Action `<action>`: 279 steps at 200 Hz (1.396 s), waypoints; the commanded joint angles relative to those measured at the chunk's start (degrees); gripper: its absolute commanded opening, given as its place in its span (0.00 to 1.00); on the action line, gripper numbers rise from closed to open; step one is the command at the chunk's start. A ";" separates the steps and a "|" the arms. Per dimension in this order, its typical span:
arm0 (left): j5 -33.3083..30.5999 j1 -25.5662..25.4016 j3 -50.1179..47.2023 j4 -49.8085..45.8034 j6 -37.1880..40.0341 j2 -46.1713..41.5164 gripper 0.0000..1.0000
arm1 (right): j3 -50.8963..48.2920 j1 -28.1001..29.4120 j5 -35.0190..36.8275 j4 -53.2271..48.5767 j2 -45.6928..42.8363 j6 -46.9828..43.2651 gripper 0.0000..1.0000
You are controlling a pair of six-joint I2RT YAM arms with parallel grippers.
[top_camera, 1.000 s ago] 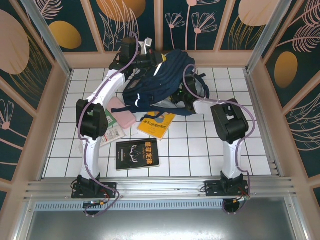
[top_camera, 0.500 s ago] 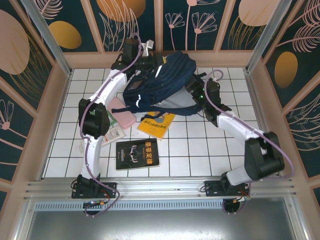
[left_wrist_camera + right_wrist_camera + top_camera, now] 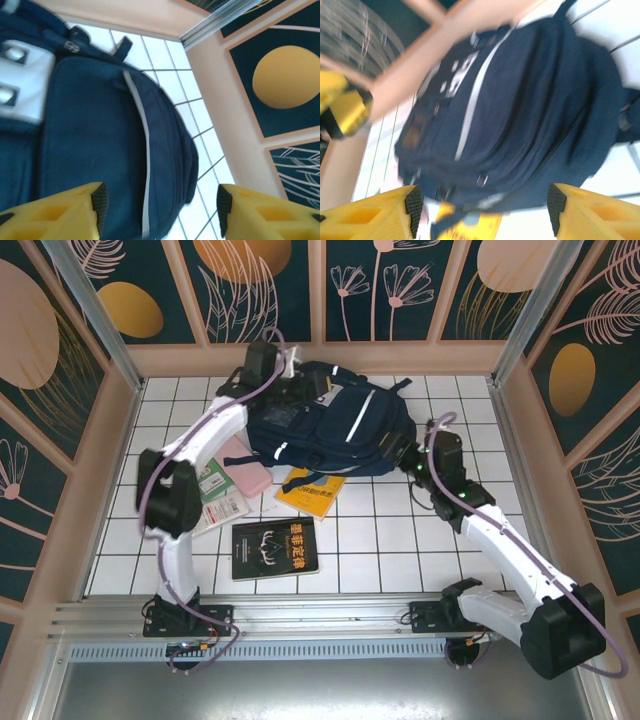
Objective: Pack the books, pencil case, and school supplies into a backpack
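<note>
Since nothing can be packed until the bag is opened, what matters is how the backpack lies between the two arms. It rests flat at the far middle of the tabletop, front face up, its long axis running roughly left to right and tilted a little towards the far side. The left claw hangs over its far-left end with both yellow fingers spread and nothing between them, the navy fabric and one white stripe directly below. The right claw stands off the right end, equally spread and empty, looking along the bag from that side. Each arm therefore has one end within reach, and the left looks the closer to touching fabric. Whether the main compartment is unzipped cannot be told from these views. The orange-yellow book pokes out from under the backpack's near edge, the pink pencil case lies just left of it, and the black book sits nearer, all on the left arm's side.
</note>
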 commanded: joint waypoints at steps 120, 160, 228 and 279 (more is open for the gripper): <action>-24.33 0.20 -66.49 -18.33 -18.30 -57.32 0.75 | 1.95 22.52 -31.31 -3.70 22.50 -3.09 0.68; -23.38 -0.20 -74.13 -17.06 -22.27 -59.73 0.76 | 1.89 22.58 -36.78 -0.49 27.23 -0.69 0.68; -21.39 -0.77 -80.08 -11.67 -23.50 -61.42 0.76 | 2.56 23.08 -40.27 1.52 34.87 0.67 0.67; -16.06 -1.47 -82.88 -4.29 -23.84 -59.79 0.75 | 5.47 25.44 -41.24 0.65 37.39 0.36 0.61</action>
